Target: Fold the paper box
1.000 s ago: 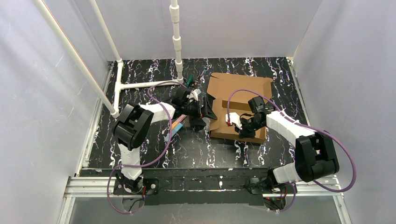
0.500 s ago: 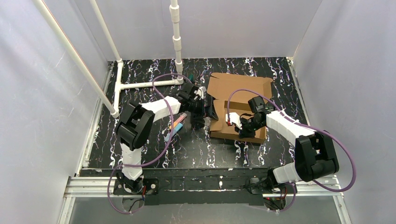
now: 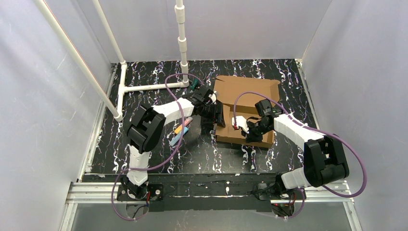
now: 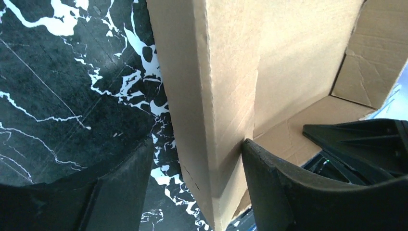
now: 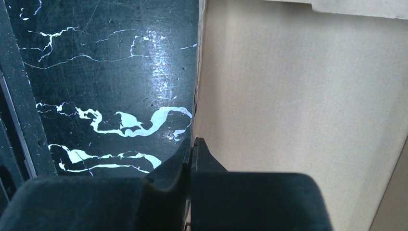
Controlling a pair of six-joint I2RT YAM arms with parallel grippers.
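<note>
Crossed only by the purple cable beside the left arm in the top view: a cluster of coloured markers, orange, pink and blue, mostly visible. Left wall of the paper box partly masked there by the left fingers, part of its floor masked by the right arm. Box cut off by the frame in both wrist views, no whole outline in either. Lower part of the right wrist view filled with blurred black housing.

Glossy black bench with white marble-like veining. Aluminium rail along the near edge, pale grey walls on three sides, white pipe frame at the back left, purple cables looping from each wrist.

Box right of centre on the bench: matte brown corrugated cardboard, shallow and rectangular, back flap open, die-cut notches at the corners.

Left fingers parted, astride the upright left wall. Inner one touching the cardboard, outer one just clear of it, bench showing in the gap; not clamped. Right fingers pressed together, the box's thin cardboard wall pinched between them, beside bare bench.
</note>
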